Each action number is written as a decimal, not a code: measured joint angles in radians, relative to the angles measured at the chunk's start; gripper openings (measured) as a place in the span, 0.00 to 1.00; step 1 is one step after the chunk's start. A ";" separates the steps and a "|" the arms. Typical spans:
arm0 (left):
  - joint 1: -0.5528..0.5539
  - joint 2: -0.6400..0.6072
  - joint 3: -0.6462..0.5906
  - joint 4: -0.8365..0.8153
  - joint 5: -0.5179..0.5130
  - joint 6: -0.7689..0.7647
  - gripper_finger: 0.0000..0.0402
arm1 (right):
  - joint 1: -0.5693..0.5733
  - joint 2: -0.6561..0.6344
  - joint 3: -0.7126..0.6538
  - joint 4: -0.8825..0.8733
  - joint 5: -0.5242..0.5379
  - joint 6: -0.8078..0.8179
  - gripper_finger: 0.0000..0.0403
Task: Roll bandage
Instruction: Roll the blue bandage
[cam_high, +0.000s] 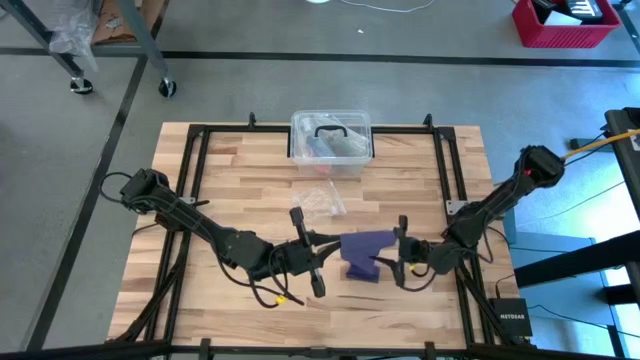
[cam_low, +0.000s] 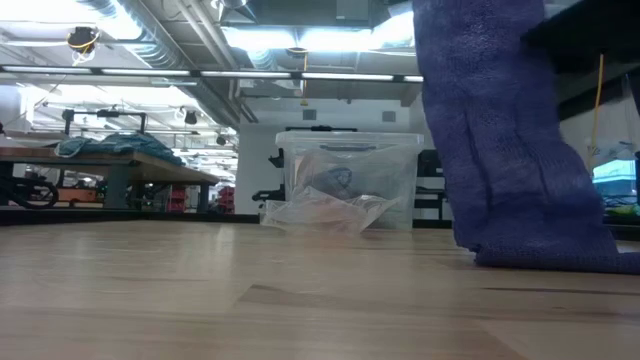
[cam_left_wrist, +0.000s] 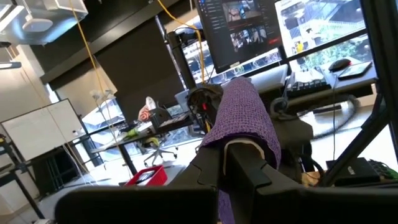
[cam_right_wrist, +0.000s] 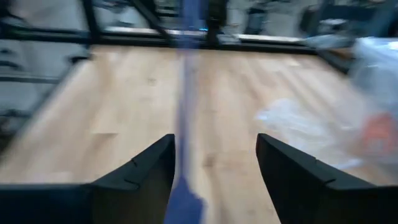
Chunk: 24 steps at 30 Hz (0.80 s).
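Note:
The dark navy-purple bandage (cam_high: 365, 247) is lifted between my two grippers at the table's near middle. Part of it hangs down, and its lower end (cam_low: 545, 255) rests on the wood. My left gripper (cam_high: 330, 246) is shut on the bandage's left end, which drapes over its fingers in the left wrist view (cam_left_wrist: 242, 115). My right gripper (cam_high: 398, 258) is open at the bandage's right end. In the right wrist view the strip (cam_right_wrist: 185, 106) runs between its spread fingers (cam_right_wrist: 214, 168), close beside one of them. My left gripper pinches the bandage's left end (cam_left_wrist: 239, 134) between its two fingers, which come level from the table's left. The fabric lies over the fingertips, several layers thick. The held end is clear of the table. Whether my right gripper touches the strip, I cannot tell.
A clear plastic box with a black handle (cam_high: 332, 140) stands at the table's far middle. A crinkled clear wrapper (cam_high: 322, 200) lies just in front of it. A black frame rail (cam_high: 195, 200) runs around the table. Bare wood lies to the near left.

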 joint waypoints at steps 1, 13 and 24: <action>0.000 0.000 0.000 0.000 0.000 0.000 0.01 | -0.009 0.009 0.000 0.007 0.008 -0.012 0.56; -0.002 0.000 0.000 0.024 0.001 0.003 0.01 | -0.056 0.116 0.000 0.211 -0.155 -0.132 0.19; -0.014 0.001 0.000 0.178 -0.027 0.151 0.00 | 0.115 0.116 0.092 0.224 -0.160 -0.198 0.02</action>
